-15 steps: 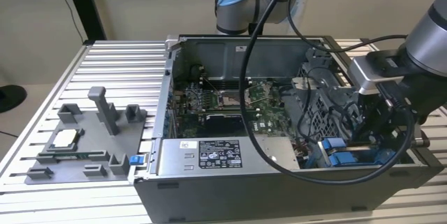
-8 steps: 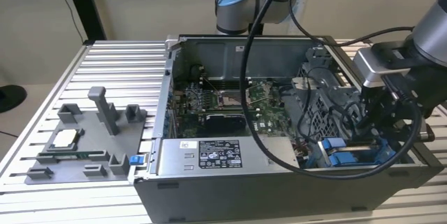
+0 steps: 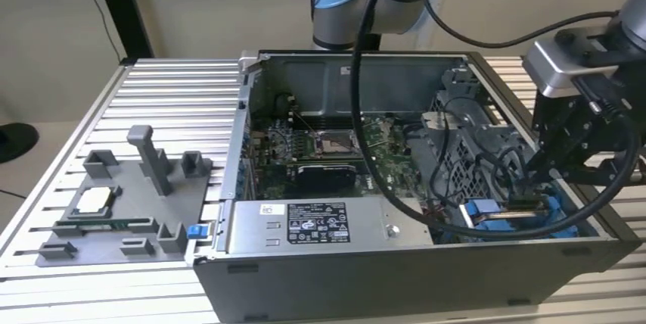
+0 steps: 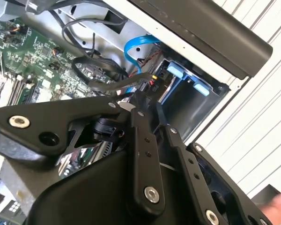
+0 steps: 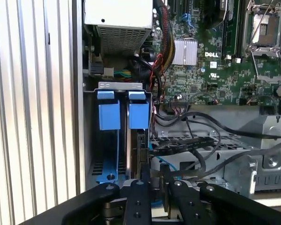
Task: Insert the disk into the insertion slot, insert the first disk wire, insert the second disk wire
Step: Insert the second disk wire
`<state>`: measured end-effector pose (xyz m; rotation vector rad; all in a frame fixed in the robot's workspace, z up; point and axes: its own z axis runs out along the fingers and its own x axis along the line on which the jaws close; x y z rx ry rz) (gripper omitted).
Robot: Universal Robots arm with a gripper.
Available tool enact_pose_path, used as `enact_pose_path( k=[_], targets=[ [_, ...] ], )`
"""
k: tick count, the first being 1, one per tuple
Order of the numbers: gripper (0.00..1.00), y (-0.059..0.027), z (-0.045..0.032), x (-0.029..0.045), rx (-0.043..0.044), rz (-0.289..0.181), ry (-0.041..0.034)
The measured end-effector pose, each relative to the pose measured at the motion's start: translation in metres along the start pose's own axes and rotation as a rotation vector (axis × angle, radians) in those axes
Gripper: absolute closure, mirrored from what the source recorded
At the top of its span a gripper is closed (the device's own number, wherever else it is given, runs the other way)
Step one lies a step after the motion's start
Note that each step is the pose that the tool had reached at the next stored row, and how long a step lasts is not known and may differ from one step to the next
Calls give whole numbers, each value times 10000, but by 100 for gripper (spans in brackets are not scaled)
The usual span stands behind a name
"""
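The disk stands edge-on in the insertion slot, its blue carrier tab beside a second blue tab. My gripper hangs right over the disk's exposed edge, its fingers apart at the black connector of a disk wire that runs off over the drive cage. In the second wrist view the gripper meets that sleeved wire beside the blue tabs. In the exterior view the gripper reaches into the case's near corner on the exterior view's right, at the blue carrier.
An open computer case lies on a slatted metal table. Inside are the grey power-supply box, the motherboard and tangled black cables. A blue data cable loops near the bay. A grey parts fixture sits at the exterior view's left.
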<state>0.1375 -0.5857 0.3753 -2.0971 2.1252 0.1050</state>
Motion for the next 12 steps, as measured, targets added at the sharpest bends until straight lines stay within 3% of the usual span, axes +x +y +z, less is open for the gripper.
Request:
enact_pose_path(
  k=[5, 12],
  targets=[
    [0, -6, -111, -18, 0, 0, -4],
    [0, -8, -131, -21, 0, 0, -3]
  ],
)
